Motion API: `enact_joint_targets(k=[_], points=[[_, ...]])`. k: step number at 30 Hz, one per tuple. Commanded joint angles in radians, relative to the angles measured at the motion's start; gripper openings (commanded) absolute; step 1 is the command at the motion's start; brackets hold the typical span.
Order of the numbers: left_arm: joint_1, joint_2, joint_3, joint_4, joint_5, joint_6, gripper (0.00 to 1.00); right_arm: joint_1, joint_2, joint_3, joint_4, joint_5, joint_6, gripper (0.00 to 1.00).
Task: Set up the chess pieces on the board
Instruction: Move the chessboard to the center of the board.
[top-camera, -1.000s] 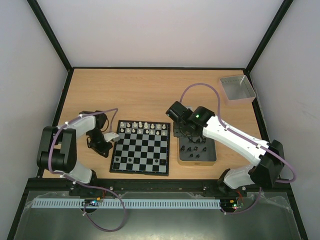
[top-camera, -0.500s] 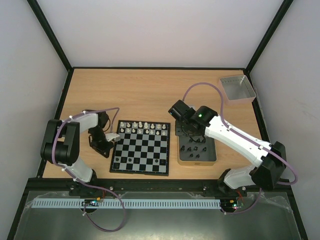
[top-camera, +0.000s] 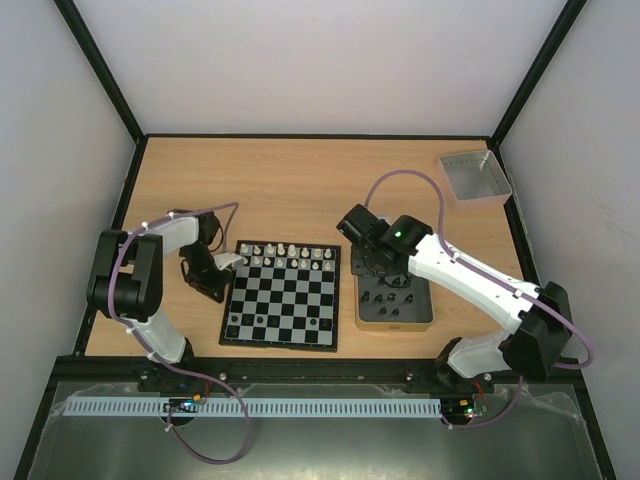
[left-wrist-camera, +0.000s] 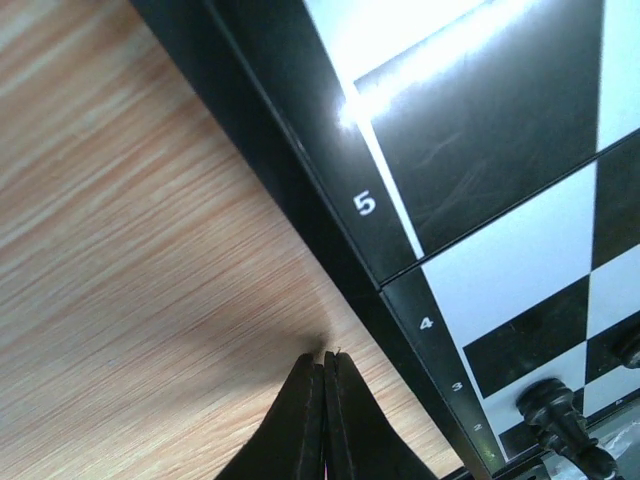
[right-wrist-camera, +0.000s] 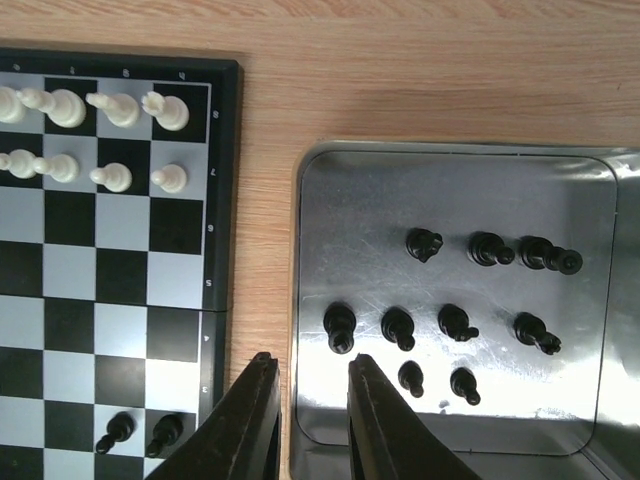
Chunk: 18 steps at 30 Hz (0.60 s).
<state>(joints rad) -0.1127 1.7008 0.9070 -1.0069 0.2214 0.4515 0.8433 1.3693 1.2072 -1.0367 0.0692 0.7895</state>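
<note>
the left gripper (left-wrist-camera: 325, 358) is closed, its two black fingers pressed flat one against the other with nothing between them. the tips are low over the light wooden table (left-wrist-camera: 130, 250), just beside the left border of the small square chessboard (left-wrist-camera: 500, 150) with black and white squares and a thin black border, near the printed numbers 4 and 5. one black chess piece (left-wrist-camera: 550, 405) stands on the board close to that edge.

the right gripper (right-wrist-camera: 310, 375) is a little open: a narrow gap shows between its two black fingers, and i can see no piece in that gap. in the right wrist view the fingers stand on the two sides of the left wall of the shallow rectangular metal tin (right-wrist-camera: 300, 250), near its nearer corner. whether they touch the wall i cannot tell. the tin lies on the table just to the right of the board, with a thin strip of wood between them.

inside the tin are about nine small black chess pieces (right-wrist-camera: 398, 325), spread apart from each other. on the board, the small white chess pieces (right-wrist-camera: 110, 140) fill the two far rows. two black pieces (right-wrist-camera: 140, 432) stand side by side near the right end of the near rows.

a grey square tray (top-camera: 475, 178) sits at the far right corner of the table, well apart from the tin.
</note>
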Motion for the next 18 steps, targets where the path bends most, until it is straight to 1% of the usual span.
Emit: enact_joint_targets(k=[1,8,18], points=[[0.007,0.008,0.025,-0.027,0.022,-0.012,0.02,-0.009,0.017,-0.04,0.041,0.006,-0.009,0.18],[0.007,0.012,0.007,-0.055,0.04,0.012,0.02,-0.01,0.078,-0.044,0.087,-0.019,-0.025,0.17],[0.007,0.027,-0.014,-0.047,0.052,0.018,0.02,-0.013,0.081,-0.049,0.091,-0.017,-0.04,0.16]])
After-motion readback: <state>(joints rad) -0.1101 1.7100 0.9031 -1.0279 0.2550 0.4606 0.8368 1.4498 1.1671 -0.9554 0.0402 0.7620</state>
